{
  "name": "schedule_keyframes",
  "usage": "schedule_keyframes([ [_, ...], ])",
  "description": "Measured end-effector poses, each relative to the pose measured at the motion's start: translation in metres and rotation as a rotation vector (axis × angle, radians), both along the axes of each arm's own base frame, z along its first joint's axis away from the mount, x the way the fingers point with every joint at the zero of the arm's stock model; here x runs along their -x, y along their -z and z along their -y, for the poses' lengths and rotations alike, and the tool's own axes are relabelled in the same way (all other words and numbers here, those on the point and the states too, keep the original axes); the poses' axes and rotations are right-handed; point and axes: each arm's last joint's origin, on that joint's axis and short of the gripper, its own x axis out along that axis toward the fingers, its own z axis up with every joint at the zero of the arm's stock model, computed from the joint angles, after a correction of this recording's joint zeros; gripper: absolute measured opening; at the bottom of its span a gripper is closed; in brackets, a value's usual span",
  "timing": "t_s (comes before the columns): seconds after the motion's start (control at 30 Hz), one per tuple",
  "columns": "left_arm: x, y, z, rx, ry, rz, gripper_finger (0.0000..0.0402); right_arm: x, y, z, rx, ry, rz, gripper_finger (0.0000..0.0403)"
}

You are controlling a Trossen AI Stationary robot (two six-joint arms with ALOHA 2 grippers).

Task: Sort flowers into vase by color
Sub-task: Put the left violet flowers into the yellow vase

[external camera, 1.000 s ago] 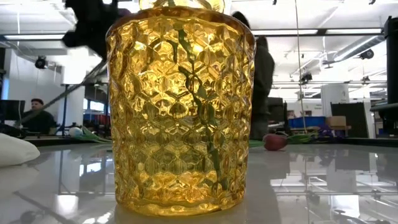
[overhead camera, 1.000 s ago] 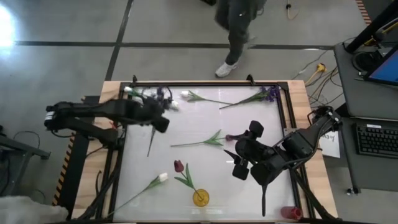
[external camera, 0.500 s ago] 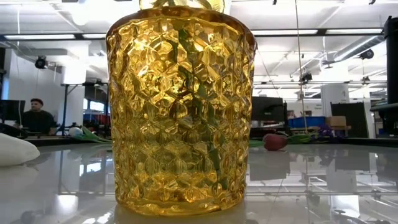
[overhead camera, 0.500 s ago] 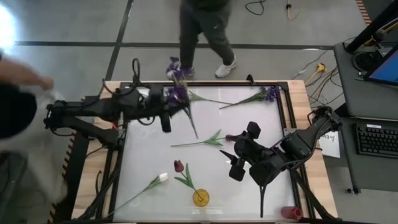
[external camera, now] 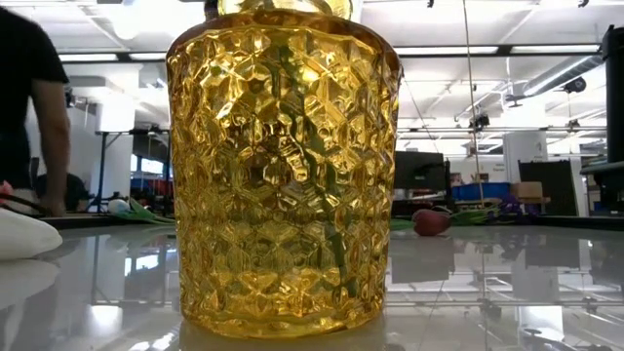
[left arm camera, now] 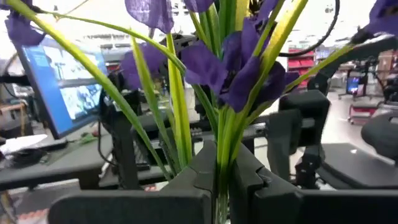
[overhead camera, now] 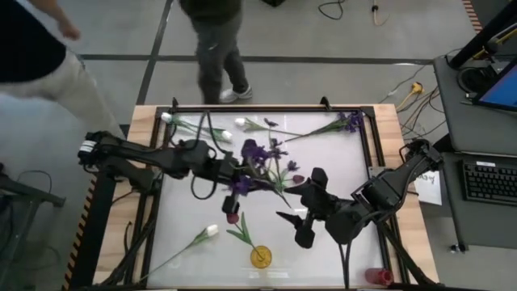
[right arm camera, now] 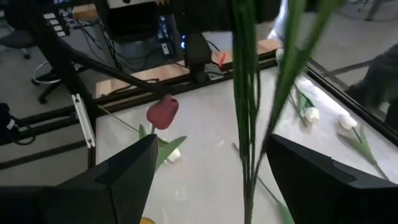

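My left gripper is over the table's middle, shut on a purple blossom sprig whose flowers fan out ahead of the fingers. My right gripper hangs open to its right, toward the near edge; the sprig's green stems show ahead of it, between its spread fingers and apart from them. The yellow glass vase stands at the near edge with a dark red tulip leaning out of it. A white tulip lies on the table. My left gripper pinches the purple sprig's bunched green stems between its two fingers, just below the blossoms. The fingers come level from the table's left, and the sprig runs on ahead of them. It is lifted clear of the table.
More flowers lie along the far edge: white tulips and a purple sprig. Another dark red bud rests on the table behind the vase. People stand beyond the far edge and at the far left.
My left gripper lifted the purple sprig from the flowers at the far left corner and carried it toward the table's middle, right and nearer. The sprig now hangs clear over the centre. My right gripper drifted a little toward the near left. People walked past the far edge.
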Motion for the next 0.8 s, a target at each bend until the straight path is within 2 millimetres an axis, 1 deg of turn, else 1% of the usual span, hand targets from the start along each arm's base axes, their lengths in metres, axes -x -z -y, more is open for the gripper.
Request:
schedule_keyframes([
  [0.07, -0.008, -0.003, 0.003, 0.022, 0.007, -0.013, 0.0, 0.0, 0.0, 0.0, 0.012, -0.006, -0.002, 0.0289],
  [0.17, -0.019, -0.007, 0.007, 0.026, 0.015, -0.032, 0.0, -0.003, 0.004, -0.001, 0.029, 0.009, -0.006, 0.0271],
  [0.33, -0.034, -0.012, 0.016, -0.047, 0.036, -0.138, 0.0004, -0.007, 0.01, -0.002, 0.077, 0.058, -0.005, 0.023],
  [0.4, -0.035, -0.017, 0.021, -0.084, 0.047, -0.164, 0.0006, -0.007, 0.009, -0.002, 0.088, 0.059, -0.001, 0.0216],
  [0.57, -0.036, -0.035, 0.036, -0.184, 0.068, -0.156, 0.0006, -0.005, 0.006, -0.001, 0.109, 0.057, 0.003, 0.0186],
  [0.73, -0.036, -0.045, 0.038, -0.181, 0.056, -0.15, 0.0006, -0.004, -0.001, -0.001, 0.134, 0.043, 0.014, 0.0164],
  [0.8, -0.036, -0.045, 0.038, -0.168, 0.055, -0.162, 0.0006, -0.004, -0.003, -0.001, 0.15, 0.032, 0.02, 0.0154],
])
